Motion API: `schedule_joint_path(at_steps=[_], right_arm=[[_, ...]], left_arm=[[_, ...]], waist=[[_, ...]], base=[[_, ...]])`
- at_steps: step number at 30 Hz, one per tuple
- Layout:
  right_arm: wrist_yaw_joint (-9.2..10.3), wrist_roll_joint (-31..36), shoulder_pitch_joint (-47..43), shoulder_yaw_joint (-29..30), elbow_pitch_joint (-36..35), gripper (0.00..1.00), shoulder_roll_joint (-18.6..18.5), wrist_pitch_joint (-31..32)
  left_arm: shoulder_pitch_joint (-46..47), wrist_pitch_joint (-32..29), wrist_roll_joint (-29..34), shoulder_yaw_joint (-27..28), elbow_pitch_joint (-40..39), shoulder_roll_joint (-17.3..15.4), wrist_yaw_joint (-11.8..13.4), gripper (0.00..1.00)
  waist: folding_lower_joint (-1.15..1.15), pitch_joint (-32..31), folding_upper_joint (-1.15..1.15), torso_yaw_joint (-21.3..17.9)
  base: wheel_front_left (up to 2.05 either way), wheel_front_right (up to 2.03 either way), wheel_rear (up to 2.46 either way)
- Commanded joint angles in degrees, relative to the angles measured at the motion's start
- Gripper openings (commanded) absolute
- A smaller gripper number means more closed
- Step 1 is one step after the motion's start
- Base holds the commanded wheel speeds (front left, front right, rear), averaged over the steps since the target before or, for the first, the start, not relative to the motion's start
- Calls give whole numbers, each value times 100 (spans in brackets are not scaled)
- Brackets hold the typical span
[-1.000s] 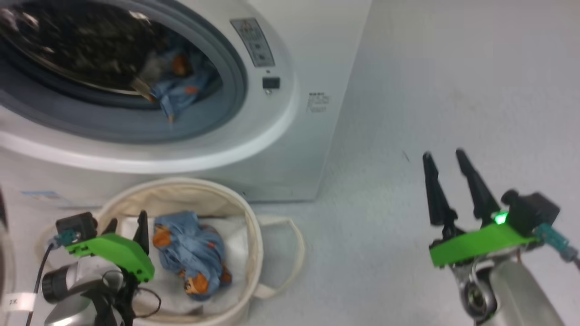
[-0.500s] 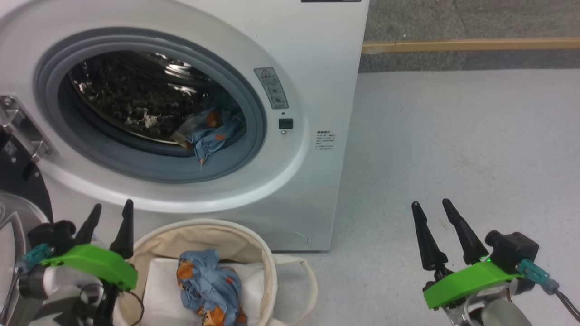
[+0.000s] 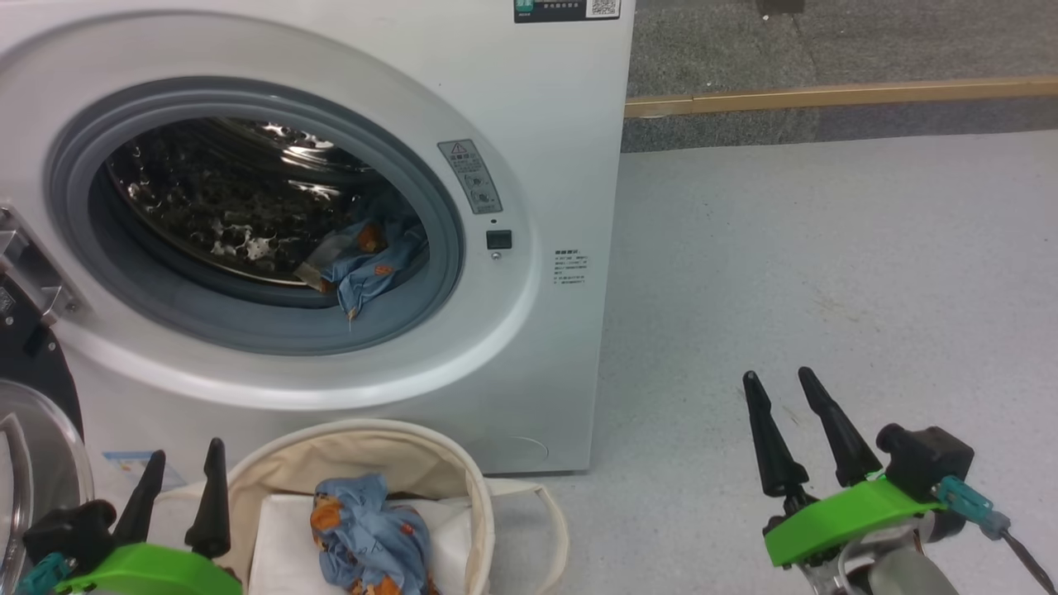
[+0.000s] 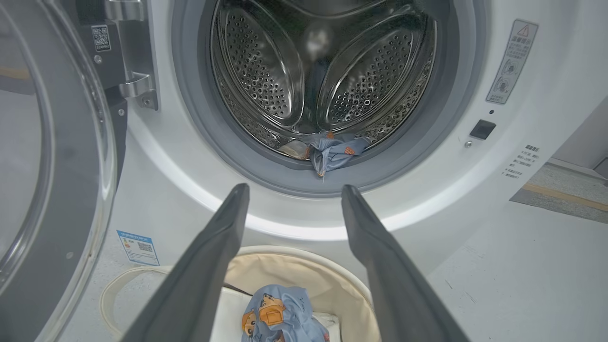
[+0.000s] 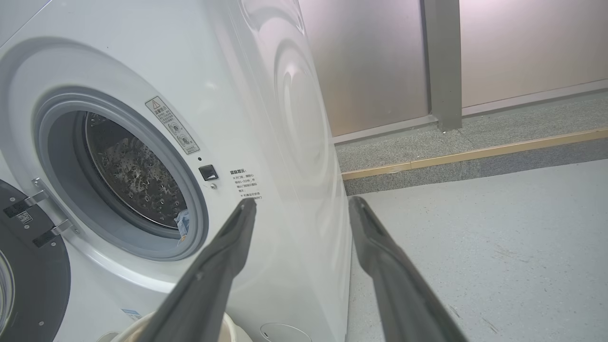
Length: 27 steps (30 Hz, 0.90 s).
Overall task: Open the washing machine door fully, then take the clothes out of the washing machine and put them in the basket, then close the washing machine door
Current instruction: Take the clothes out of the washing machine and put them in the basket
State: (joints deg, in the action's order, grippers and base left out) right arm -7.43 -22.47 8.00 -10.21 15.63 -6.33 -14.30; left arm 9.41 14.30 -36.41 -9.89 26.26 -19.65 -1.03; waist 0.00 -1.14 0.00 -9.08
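The white washing machine [image 3: 545,116] stands with its door [image 3: 33,438] swung wide open at the far left; the door [image 4: 52,156] fills the left side of the left wrist view. Blue printed clothes [image 3: 368,260] hang over the lower right lip of the drum mouth, the same clothes [image 4: 332,151] showing in the left wrist view. The cream basket [image 3: 397,442] sits on the floor below the mouth with another blue printed piece [image 3: 368,541] in it. My left gripper [image 3: 180,479] is open and empty, just left of the basket. My right gripper [image 3: 779,388] is open and empty over the floor, right of the machine.
A flat white folded sheet [image 3: 273,545] lines the basket's bottom. Grey floor [image 3: 826,273] stretches to the right of the machine, ending at a wooden strip [image 3: 826,95] along the far wall. The door hinge bracket [image 4: 135,71] sticks out left of the drum mouth.
The head camera has tilted up, so machine and basket sit lower in the picture. My left gripper has lifted higher and points up toward the machine. The right gripper holds open.
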Motion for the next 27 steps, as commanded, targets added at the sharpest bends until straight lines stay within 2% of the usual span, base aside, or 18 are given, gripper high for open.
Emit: schedule_joint_path(at_steps=[1,13,27], right_arm=[[-6,-37,134,-101,-156,100,4,-70],[-6,-2,190,-116,-166,100,-61,-70],[-6,-21,203,-108,-159,100,-68,-70]], left_arm=[[165,69,42,306,-241,-167,43,100],[-20,-3,99,275,-628,-217,226,100],[224,-237,202,19,-632,-266,211,100]], waist=[[0,-10,0,-3],[0,-1,0,-51],[0,101,0,-13]], base=[[0,0,0],[0,0,0],[0,0,0]])
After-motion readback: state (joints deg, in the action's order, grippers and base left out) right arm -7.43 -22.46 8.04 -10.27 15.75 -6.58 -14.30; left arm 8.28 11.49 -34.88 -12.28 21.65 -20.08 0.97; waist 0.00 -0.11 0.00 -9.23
